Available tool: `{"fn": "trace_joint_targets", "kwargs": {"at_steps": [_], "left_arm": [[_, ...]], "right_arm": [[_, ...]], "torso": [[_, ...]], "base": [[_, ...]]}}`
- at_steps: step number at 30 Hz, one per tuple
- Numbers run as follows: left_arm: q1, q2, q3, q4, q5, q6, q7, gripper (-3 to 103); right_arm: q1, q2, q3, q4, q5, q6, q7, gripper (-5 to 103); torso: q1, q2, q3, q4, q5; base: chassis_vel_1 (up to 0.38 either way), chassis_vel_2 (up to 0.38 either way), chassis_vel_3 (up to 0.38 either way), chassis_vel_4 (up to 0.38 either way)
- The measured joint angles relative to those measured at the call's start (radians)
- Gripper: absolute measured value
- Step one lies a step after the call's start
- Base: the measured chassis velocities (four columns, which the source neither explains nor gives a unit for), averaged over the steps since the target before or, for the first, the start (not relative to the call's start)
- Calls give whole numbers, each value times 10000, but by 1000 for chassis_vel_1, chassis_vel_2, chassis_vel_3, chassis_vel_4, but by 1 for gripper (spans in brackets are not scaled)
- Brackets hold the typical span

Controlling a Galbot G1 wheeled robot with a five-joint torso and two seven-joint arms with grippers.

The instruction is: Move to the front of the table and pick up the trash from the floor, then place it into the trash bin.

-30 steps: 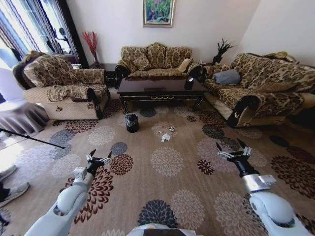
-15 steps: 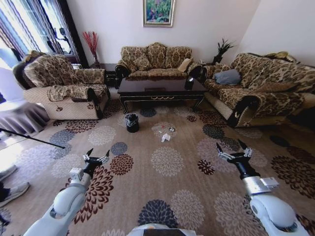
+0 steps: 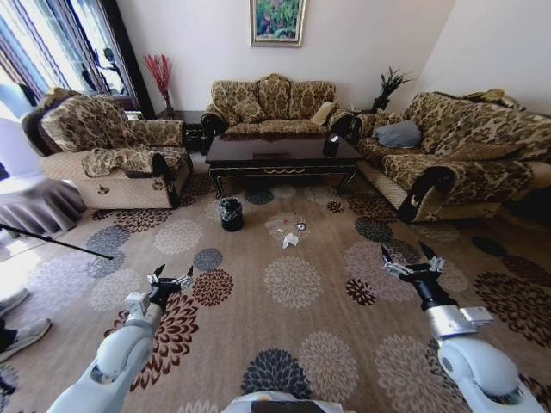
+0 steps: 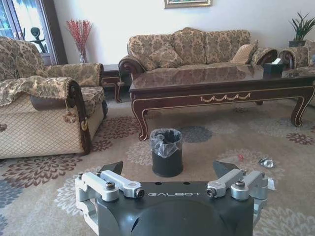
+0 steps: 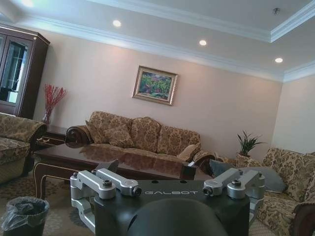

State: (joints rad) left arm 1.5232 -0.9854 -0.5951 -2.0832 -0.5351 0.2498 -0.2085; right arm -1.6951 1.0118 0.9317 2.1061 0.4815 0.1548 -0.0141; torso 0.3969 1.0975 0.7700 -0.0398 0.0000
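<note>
Left gripper well above carpet, fingers spread, holding nothing. Beyond it, trash bin upright, black, crinkly bag at rim, just before table. Trash on carpet right of bin: crumpled white paper; shiny ring clearer from left wrist. Right gripper likewise spread, empty.

Arms: glossy white rounded shells; black wrists
Left claw: black fingertips; silver screwed linkages
Right claw: same build; black body lettered GALBOT
</note>
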Motion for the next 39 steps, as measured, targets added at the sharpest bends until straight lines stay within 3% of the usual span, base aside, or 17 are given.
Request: {"fn": "trace_joint_targets", "kwargs": {"at_steps": [39], "left_arm": [[81, -108, 270, -72, 636, -291, 215, 100]], "right_arm": [[-440, 501, -104, 418, -373, 45, -35, 100]], "torso": [[-849, -1913, -1065, 0, -1]], "base": [[0, 0, 0, 0]]}}
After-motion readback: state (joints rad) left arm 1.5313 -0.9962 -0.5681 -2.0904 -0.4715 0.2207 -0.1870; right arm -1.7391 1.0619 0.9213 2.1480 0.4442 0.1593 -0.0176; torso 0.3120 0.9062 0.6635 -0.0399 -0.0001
